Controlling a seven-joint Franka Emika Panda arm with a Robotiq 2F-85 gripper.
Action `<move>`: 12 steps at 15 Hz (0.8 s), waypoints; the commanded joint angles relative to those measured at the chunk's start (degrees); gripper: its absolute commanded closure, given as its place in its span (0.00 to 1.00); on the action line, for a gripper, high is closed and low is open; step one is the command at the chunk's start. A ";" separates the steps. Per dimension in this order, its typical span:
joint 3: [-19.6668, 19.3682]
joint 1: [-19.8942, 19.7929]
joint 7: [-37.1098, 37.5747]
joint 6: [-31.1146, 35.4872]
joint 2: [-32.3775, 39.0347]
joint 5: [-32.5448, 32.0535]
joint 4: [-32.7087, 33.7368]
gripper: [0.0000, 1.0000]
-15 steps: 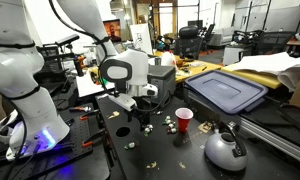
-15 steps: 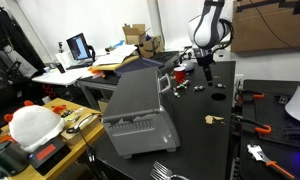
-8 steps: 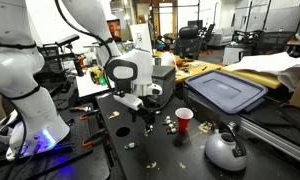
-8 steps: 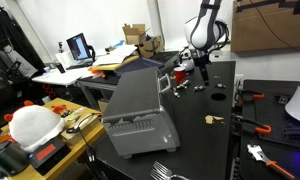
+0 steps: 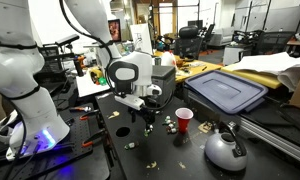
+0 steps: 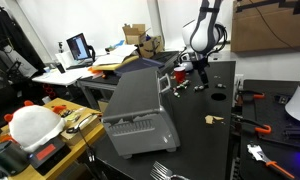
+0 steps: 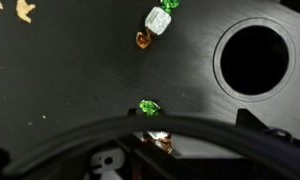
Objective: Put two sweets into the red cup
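Red cup (image 5: 184, 120) stands upright on the black table (image 5: 180, 160); it looks light and thin-walled, easy to tip, so release from above without touching the rim. Sweets (image 5: 168, 124) lie scattered just beside it, between cup and gripper (image 5: 147, 121). The pale sweet (image 7: 157, 20) in the wrist view looks tiny, light and crinkly, probably slippery, so pinch across its body, not the wrapper tails. The gripper hangs low over the table; it is fully open and holds nothing.

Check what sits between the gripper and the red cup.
A small cluster of sweets lies between the gripper and the red cup. This shows in an exterior view.
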 commanded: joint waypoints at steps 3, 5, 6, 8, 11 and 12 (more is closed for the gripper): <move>1.75 -2.31 -3.56 2.70 2.49 0.24 1.90 0.00; 2.45 -3.40 -4.24 2.79 3.55 0.73 3.11 0.00; 2.74 -4.00 -4.66 2.70 4.14 0.76 3.86 0.00; 3.38 -5.35 -6.03 2.28 5.39 1.28 5.61 0.00; 4.84 -7.70 -8.25 1.62 7.35 2.74 8.13 0.00; 5.21 -8.27 -8.51 1.55 8.03 2.89 8.75 0.00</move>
